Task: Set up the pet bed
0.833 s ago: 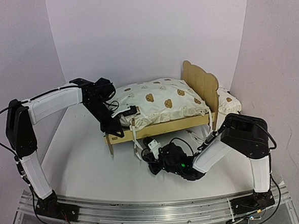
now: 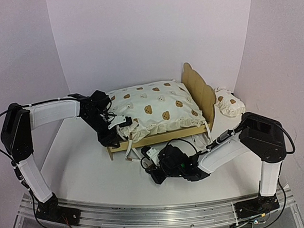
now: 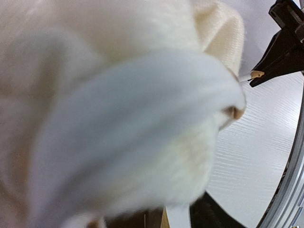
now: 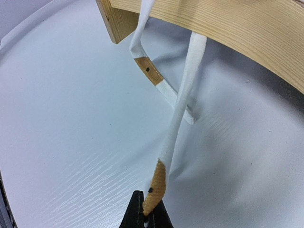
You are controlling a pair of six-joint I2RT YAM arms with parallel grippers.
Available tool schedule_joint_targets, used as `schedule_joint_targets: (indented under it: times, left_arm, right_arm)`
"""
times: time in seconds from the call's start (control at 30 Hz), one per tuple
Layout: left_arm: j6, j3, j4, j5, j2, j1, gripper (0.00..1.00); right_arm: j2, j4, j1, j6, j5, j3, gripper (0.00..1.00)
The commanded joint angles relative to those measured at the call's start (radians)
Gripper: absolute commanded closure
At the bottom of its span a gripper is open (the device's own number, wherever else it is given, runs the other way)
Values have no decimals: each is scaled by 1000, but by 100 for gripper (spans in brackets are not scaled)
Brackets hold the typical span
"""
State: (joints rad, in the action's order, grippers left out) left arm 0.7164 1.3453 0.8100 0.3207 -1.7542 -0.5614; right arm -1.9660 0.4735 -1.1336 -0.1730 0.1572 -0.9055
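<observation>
White bench [image 2: 78, 170] under everything. Pet bed [image 2: 166, 136] stands on it, just beyond my right end effector [image 4: 146, 217] and right beside my left end effector [image 2: 116, 126], with its headboard [image 2: 198, 93] at the end away from my left one. Big bear-print cushion [image 2: 154, 107] lies on the bed, its corner bunched against my left end effector. Small pillow [image 2: 230, 103] sits behind the headboard and shows only from the top camera.

Left wrist view is mostly blurred cream cloth up close. My left fingers barely show there, but that end effector is spread.

Right wrist view gives what the top one can't: my right end effector is pressed together, pinching the tan tip [image 4: 154, 187] of a white tie string [image 4: 186, 88]. The string hangs in front of the bed's wood rail [image 4: 228, 28]. A second string [image 4: 137, 40] dangles beside it.
</observation>
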Motion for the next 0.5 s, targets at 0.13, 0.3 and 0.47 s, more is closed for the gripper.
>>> schedule_joint_targets:
  times: [0.13, 0.3, 0.47]
  left_arm:
    - [297, 16, 208, -77, 165, 17, 33]
    - [287, 148, 252, -10, 162, 0, 38]
    - [175, 227, 120, 6, 94, -49, 28]
  right_arm:
    - [63, -78, -1, 26, -31, -41, 100]
    - [83, -128, -1, 42, -53, -48, 100]
    - [122, -213, -1, 53, -84, -51, 100]
